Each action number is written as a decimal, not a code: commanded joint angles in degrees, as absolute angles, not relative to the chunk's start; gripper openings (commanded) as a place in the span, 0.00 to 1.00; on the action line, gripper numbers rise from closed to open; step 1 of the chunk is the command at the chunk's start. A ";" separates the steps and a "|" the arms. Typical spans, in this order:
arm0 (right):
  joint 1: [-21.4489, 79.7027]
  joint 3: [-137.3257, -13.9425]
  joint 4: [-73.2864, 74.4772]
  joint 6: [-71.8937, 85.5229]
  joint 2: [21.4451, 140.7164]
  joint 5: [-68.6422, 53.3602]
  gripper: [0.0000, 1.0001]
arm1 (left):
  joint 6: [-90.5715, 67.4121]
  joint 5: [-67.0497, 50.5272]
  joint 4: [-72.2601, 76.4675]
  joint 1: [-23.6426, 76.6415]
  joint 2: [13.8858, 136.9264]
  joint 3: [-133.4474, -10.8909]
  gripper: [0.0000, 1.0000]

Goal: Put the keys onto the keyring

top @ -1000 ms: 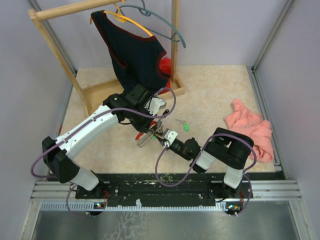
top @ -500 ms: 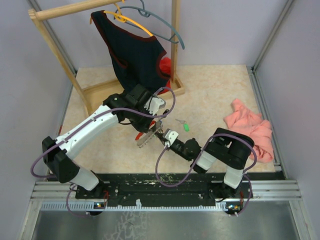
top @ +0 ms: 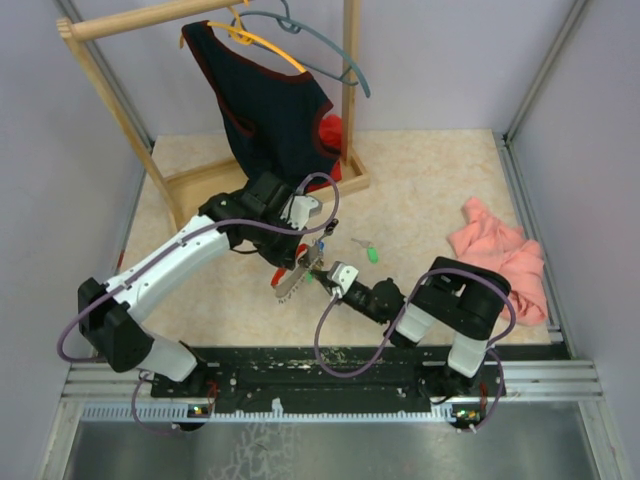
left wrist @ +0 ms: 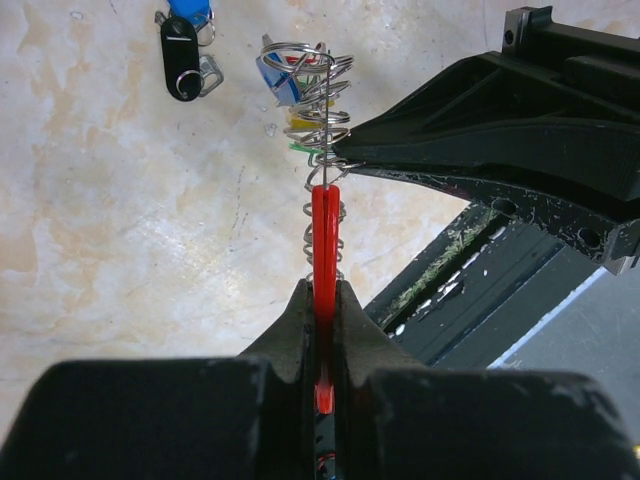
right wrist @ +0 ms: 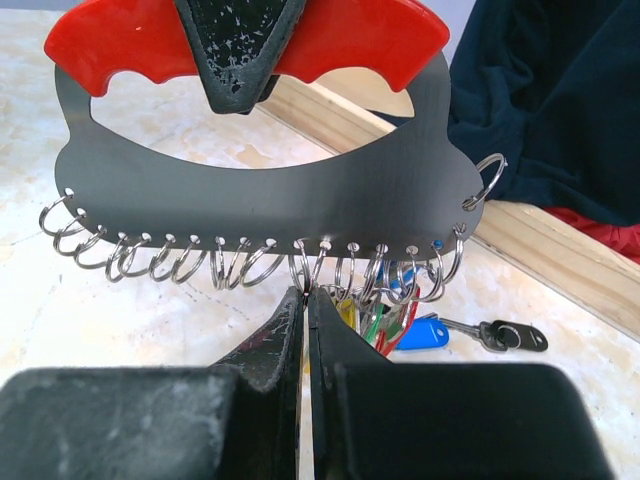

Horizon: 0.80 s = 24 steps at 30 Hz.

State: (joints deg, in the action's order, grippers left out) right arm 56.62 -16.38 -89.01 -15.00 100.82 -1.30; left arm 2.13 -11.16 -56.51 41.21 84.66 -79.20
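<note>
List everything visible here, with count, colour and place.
keyring: one, red grip, grey plate edged with wire rings, held up above the table
hung keys: several, yellow, green, red, on the rings
loose keys: blue key beside black key, green key apart, all on the table
garment: one, dark, on the yellow hanger
grey hanger: one, bare
wooden rack: one, far left
pink cloth: one, crumpled, right side
left claw: shut on the keyring's red grip
right claw: shut, tips at the ring row
</note>
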 commanded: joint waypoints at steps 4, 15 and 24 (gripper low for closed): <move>57.83 -16.42 -98.79 -14.20 98.53 -5.02 0.00 | 0.60 -16.35 -48.80 40.34 81.73 -77.05 0.00; 57.75 -14.86 -98.78 -14.41 96.51 -1.56 0.00 | -2.90 -21.92 -40.79 37.79 76.27 -67.96 0.00; 57.80 -12.63 -98.73 -16.52 93.21 0.55 0.24 | -0.55 -20.77 -43.40 37.71 76.11 -69.79 0.00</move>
